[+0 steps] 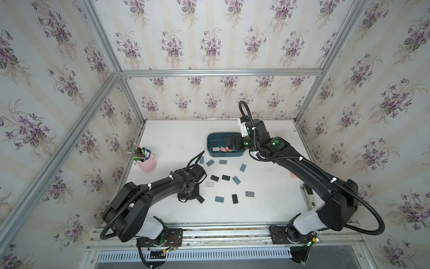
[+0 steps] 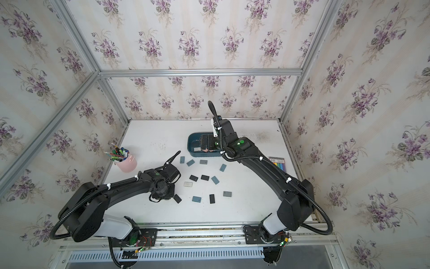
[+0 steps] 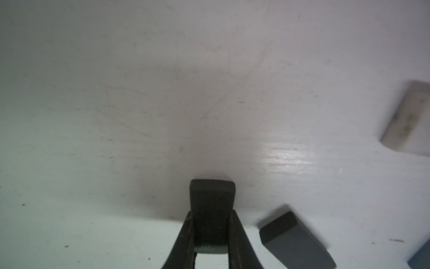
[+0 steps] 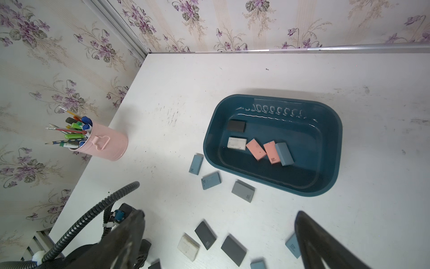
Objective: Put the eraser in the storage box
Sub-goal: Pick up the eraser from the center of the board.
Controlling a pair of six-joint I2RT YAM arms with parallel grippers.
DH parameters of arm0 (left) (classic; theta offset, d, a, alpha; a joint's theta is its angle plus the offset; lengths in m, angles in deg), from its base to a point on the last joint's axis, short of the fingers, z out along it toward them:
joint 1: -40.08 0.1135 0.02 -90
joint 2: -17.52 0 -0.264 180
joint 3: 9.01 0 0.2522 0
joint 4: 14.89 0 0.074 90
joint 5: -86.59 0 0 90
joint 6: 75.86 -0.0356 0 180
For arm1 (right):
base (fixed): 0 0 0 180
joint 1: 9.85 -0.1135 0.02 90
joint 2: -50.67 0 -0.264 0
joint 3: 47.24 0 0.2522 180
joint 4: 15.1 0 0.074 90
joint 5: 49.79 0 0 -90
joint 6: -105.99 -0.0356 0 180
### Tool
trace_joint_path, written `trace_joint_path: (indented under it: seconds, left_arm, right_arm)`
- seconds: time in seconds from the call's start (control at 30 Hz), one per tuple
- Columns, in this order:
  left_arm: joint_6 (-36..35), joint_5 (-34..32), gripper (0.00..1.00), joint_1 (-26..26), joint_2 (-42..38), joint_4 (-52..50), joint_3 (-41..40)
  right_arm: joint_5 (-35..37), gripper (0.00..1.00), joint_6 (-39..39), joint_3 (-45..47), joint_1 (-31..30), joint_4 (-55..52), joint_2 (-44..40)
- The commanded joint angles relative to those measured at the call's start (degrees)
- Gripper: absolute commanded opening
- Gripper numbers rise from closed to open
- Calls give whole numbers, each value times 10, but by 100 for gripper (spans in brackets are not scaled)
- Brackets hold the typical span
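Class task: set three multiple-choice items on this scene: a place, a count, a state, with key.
1. Where does the pink pen cup stand? A in the storage box; B on the table, apart from the box; C on the floor.
2. How many pink erasers lie in the box? A none; B two; C four.
3. The left gripper is: A open, empty; B shut on a pen; C shut on a dark eraser.
Key: B, it stands alone on the table; B, two lie side by side; C, the left wrist view shows the clamp.
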Motion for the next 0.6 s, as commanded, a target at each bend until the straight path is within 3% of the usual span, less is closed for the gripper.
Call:
trace_joint_path:
  seconds: [0.0,0.33,0.57]
  left_arm:
    - [1,-4,12,0,4,-21,-1]
    - [-9,-24,0,0,8,-51,65]
    - [-18,-59,0,0,39,-81,157]
  right_arm:
    - [2,100,-6,1,0,17,-5]
    - [21,100,-4,8,0,11,-40]
    - [52,100,-8,75,0,6,-111]
